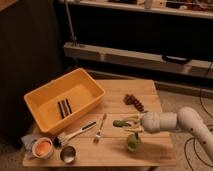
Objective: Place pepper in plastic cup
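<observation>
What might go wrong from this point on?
The claw holds the pepper by one end, and it sticks out to the side of the cup, so a release now may miss onto the table. The cup is small and near the table's front edge; a low approach might tip it.

No legible text. Tool (128,123) holds pepper (120,123) near plastic cup (132,144).

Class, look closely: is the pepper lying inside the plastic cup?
No: the gripper, hovering just above the plastic cup, holds the pepper outside it.
</observation>
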### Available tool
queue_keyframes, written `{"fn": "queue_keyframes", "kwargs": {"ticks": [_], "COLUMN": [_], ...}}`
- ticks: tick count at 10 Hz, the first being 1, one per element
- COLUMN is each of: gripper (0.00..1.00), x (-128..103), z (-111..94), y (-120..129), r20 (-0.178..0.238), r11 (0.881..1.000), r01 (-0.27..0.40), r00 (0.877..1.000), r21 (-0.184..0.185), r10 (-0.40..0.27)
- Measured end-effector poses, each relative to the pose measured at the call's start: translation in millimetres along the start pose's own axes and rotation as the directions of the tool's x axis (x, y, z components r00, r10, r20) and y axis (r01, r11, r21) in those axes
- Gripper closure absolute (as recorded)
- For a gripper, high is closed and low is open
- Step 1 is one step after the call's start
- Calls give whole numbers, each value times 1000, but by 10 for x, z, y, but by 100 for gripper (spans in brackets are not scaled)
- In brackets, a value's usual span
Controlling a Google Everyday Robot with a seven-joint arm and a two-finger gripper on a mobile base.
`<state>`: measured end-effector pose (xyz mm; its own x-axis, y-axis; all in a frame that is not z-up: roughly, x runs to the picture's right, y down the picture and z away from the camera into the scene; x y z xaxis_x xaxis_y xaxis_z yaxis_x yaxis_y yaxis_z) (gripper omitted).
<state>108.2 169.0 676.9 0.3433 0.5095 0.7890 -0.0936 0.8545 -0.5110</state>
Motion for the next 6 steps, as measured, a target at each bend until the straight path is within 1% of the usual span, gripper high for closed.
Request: {"fn": "queue_keyframes", "kwargs": {"ticks": [1,4,6], "gripper": [100,100,100], "x": [10,87,131], "z": [24,96,118], "y": [34,152,207], "r20": [7,47,83], "r11": [1000,1000,999], "r01": [-3,-18,-23], "r00": [1000,999,996], "r21": [-5,-18,-28], "r10": [3,19,25]}}
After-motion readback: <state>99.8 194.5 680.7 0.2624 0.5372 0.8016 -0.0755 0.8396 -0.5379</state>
